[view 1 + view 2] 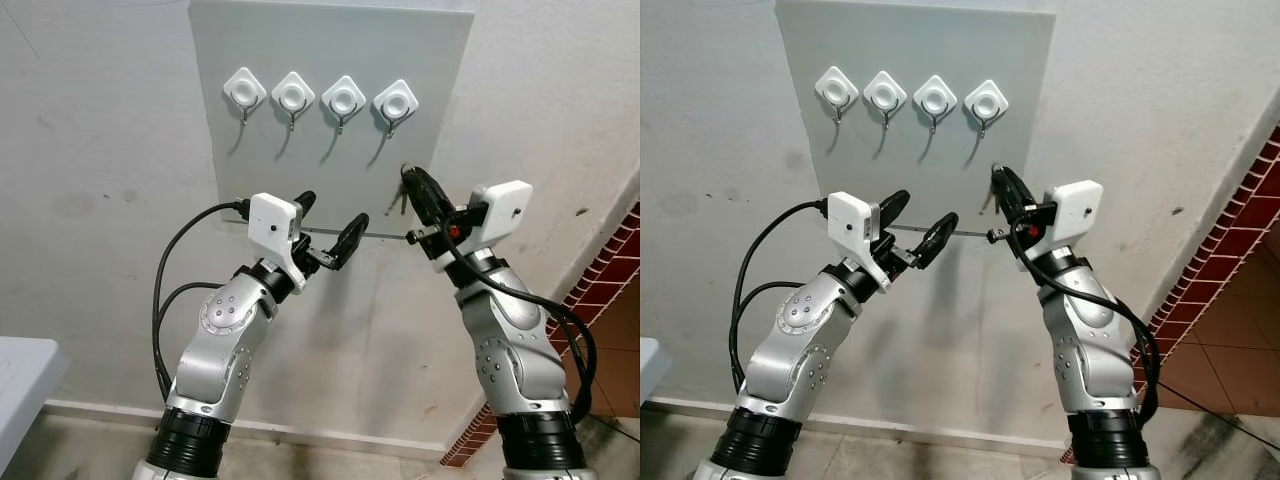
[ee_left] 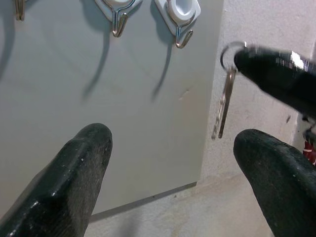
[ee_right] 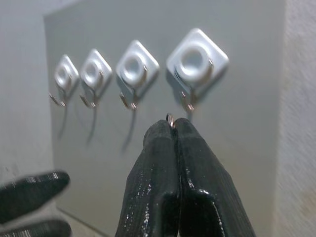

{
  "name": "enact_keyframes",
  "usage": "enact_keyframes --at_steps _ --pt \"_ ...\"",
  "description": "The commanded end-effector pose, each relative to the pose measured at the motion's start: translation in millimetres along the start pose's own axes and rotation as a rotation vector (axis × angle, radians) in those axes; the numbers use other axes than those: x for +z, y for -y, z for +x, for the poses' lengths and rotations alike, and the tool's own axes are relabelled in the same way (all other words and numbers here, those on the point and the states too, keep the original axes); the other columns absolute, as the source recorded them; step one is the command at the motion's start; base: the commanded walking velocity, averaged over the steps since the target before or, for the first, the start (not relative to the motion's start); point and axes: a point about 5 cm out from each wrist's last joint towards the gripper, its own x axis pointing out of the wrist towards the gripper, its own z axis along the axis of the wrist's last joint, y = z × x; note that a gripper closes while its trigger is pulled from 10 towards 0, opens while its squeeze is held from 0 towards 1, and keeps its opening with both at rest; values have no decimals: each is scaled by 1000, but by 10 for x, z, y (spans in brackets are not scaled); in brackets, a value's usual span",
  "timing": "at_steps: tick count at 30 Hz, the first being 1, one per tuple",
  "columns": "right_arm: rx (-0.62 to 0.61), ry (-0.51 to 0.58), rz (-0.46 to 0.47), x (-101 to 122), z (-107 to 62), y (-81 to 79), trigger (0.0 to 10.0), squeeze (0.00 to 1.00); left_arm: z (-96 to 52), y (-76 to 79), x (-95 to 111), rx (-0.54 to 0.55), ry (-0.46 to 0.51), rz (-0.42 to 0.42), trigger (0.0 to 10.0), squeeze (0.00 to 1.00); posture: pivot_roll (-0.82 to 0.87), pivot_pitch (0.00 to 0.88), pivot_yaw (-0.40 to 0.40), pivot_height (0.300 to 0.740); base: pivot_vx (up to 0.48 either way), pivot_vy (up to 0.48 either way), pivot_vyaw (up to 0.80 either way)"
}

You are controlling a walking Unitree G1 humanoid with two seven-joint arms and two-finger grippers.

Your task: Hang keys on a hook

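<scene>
Four white diamond-shaped hooks sit in a row on a grey board (image 1: 440, 60) on the wall. The rightmost hook (image 1: 395, 102) is the one closest to my right gripper (image 1: 409, 178). That gripper is shut on a key ring (image 3: 169, 117), and the keys (image 1: 399, 203) dangle below its tips. In the right wrist view the ring sits just under that hook's metal prong (image 3: 187, 102). My left gripper (image 1: 330, 212) is open with nothing in it, held lower and to the left, pointing towards the keys (image 2: 222, 106).
The board hangs on a rough pale wall. A red brick-patterned strip (image 1: 610, 280) runs along the right side. A white table corner (image 1: 20, 380) juts in at the lower left. Black cables (image 1: 160, 300) loop off my left arm.
</scene>
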Motion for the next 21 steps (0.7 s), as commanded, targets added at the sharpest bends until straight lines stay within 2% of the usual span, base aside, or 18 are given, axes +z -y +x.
enact_keyframes --at_steps 1,15,21 --pt "33 26 29 65 73 -31 10000 0 28 13 84 -14 24 11 10000 0 0 0 -19 740 0 0 0" --pt "41 68 124 115 224 -22 10000 0 53 42 133 -26 39 17 10000 0 7 0 -22 740 0 0 0" --pt "-6 63 222 51 259 42 10000 0 50 56 146 -31 40 16 10000 0 13 0 -24 740 0 0 0"
